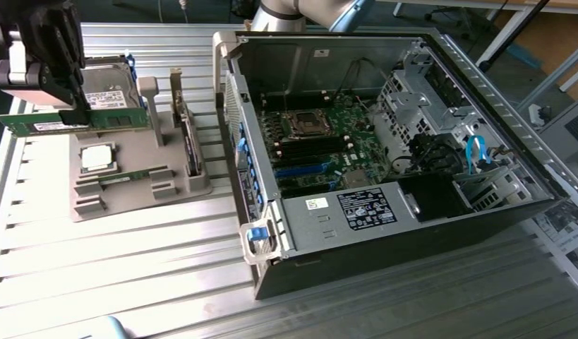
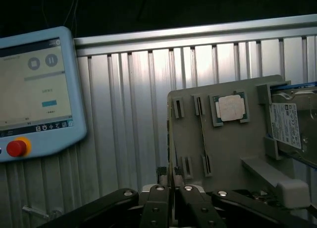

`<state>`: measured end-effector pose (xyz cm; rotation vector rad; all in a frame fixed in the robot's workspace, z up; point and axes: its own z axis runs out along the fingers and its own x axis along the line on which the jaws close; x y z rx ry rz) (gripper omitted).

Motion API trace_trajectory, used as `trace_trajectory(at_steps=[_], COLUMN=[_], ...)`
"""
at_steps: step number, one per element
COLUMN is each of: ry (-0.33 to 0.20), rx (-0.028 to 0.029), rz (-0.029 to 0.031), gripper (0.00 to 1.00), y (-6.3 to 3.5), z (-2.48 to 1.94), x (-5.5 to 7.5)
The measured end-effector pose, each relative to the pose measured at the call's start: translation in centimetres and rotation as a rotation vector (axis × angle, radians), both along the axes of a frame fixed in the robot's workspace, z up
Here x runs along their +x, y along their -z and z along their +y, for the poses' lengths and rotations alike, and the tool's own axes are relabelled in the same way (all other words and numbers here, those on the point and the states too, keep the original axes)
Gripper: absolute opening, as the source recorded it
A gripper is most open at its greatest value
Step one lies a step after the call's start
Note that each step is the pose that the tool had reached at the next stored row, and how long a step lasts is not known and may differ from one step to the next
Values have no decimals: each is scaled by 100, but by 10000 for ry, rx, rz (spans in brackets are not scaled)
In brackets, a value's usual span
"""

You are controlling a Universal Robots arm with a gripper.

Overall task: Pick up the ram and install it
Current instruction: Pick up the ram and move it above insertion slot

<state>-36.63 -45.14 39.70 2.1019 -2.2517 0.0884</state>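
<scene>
The ram (image 1: pixel 82 119), a long green stick with a white label, hangs level above the grey parts holder (image 1: pixel 176 185) at the exterior view's left. My gripper (image 1: pixel 75 116) is shut on it from above, near its middle. In the wrist view my fingertips (image 2: pixel 171 200) are pressed together on the ram's thin edge (image 2: pixel 170 177), over the near edge of the holder (image 2: pixel 223 153). The open computer case (image 1: pixel 440 233) lies to the exterior view's right, with its motherboard (image 1: pixel 317 141) exposed.
The holder also carries a square silver processor (image 1: pixel 97 157) (image 2: pixel 231 108), a hard drive with a white label (image 1: pixel 114 88) (image 2: pixel 286 125) and a green strip (image 1: pixel 128 176) in a slot. A teach pendant (image 2: pixel 34 89) lies on the ribbed aluminium table (image 1: pixel 128 261).
</scene>
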Motion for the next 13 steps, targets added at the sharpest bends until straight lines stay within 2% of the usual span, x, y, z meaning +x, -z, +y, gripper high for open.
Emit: trace_trajectory(at_steps=[13], ry=[49], rx=[-1], rz=[1], gripper=[14], y=[-27], z=[-11], x=[1])
